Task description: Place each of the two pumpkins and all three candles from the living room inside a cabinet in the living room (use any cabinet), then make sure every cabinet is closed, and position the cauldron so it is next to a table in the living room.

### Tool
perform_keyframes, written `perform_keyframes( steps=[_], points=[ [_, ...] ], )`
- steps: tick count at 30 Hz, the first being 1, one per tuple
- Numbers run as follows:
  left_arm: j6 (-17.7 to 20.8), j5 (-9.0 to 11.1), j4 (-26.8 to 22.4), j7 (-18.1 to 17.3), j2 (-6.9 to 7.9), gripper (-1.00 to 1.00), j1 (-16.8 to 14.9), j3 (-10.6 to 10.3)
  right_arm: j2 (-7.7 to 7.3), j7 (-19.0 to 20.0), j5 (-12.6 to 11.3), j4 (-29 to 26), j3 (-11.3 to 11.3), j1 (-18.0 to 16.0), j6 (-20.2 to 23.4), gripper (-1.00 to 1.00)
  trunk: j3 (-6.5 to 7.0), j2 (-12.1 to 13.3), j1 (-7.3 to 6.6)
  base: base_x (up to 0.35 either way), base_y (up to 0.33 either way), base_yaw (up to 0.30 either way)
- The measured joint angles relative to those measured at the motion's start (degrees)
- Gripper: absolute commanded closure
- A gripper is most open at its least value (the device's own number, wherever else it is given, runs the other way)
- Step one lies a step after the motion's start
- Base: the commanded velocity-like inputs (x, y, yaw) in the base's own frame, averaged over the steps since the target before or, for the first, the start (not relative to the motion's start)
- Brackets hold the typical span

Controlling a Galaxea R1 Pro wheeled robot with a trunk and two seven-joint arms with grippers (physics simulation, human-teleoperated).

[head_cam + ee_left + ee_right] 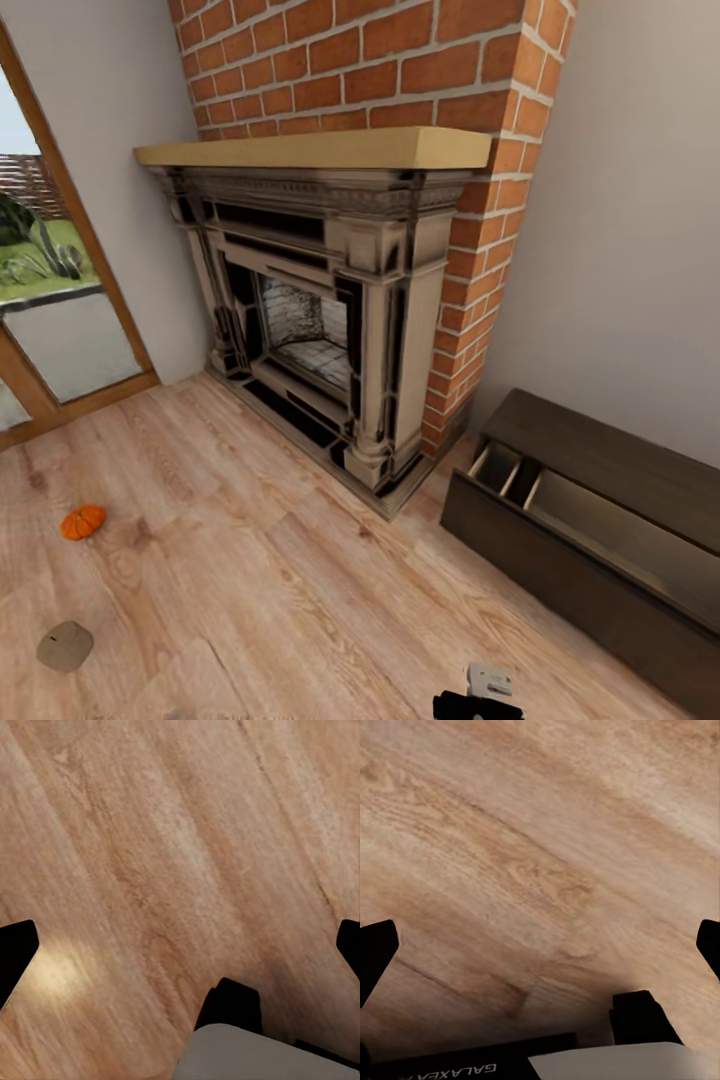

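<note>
Saw small orange pumpkin [83,521] and stubby tan candle [65,645] on floor, far from open dark-brown wooden cabinet [600,530]. Both grippers spread wide, empty. Could roll away if bumped.

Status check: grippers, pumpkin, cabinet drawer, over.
Both grippers open, empty, over floor. Pumpkin and candle on floor, left. Cabinet drawer open, right. Path clear.
</note>
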Motion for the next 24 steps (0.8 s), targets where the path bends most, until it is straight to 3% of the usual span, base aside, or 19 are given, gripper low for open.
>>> perform_keyframes(
  steps=[3,9,24],
  points=[
    [-0.55,-0.04,1.67,0.00,0.03,-1.00,0.00,0.06,0.40,-0.03,0.03,0.00,1.76,-0.01,0.02,-1.00,-0.09,0.00,0.00,0.000,0.275,0.250],
    [-0.72,-0.07,2.29,-0.08,0.04,-1.00,-0.01,0.03,3.14,-3.82,-0.10,0.11,6.93,-0.01,0.00,-1.00,-0.36,0.00,0.00,0.000,0.088,0.254],
    [-0.74,0.01,2.36,-0.10,-0.05,-1.00,-0.01,0.01,4.11,-5.49,-0.09,0.08,8.25,0.00,-0.03,-1.00,-1.29,0.00,-0.02,0.084,-0.007,0.218]
  ],
)
